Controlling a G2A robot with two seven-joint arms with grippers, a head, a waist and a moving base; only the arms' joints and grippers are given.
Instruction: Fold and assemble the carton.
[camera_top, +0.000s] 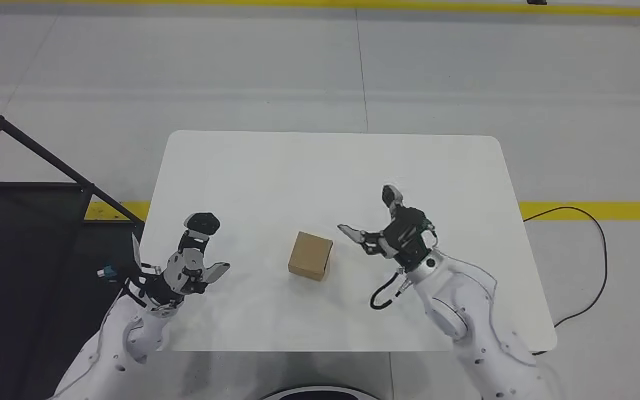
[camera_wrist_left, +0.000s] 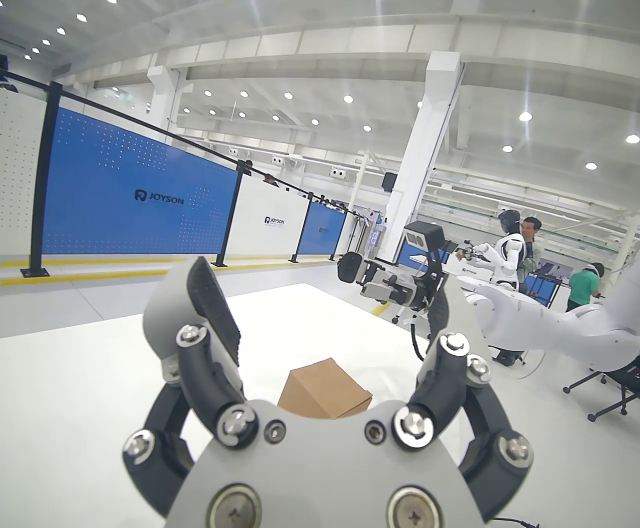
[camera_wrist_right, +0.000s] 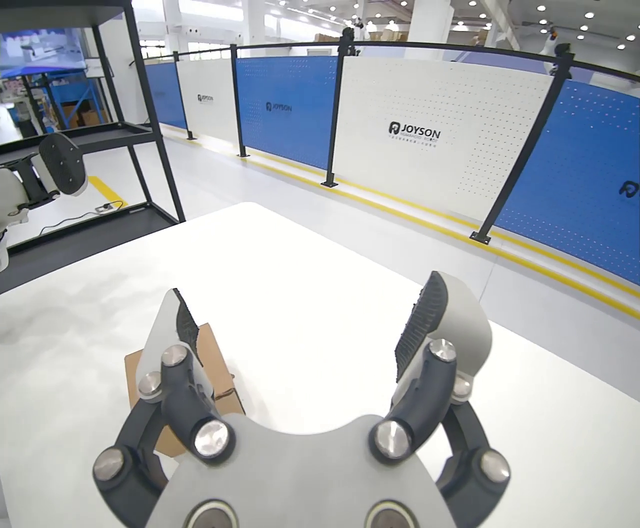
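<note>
Agape near carton (camera_top: 311, 256): right end effector (camera_top: 367, 211)

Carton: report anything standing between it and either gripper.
Nothing visible does. Only bare table lies between the carton and the open left gripper on one side, the open right gripper on the other.

Robotics hall: pegboard partitions (camera_wrist_right: 440, 100), yellow floor lines (camera_top: 590, 210)

The carton (camera_wrist_right: 217, 365) is partly hidden behind the right gripper (camera_wrist_right: 307, 295) — its top perhaps closed.
</note>
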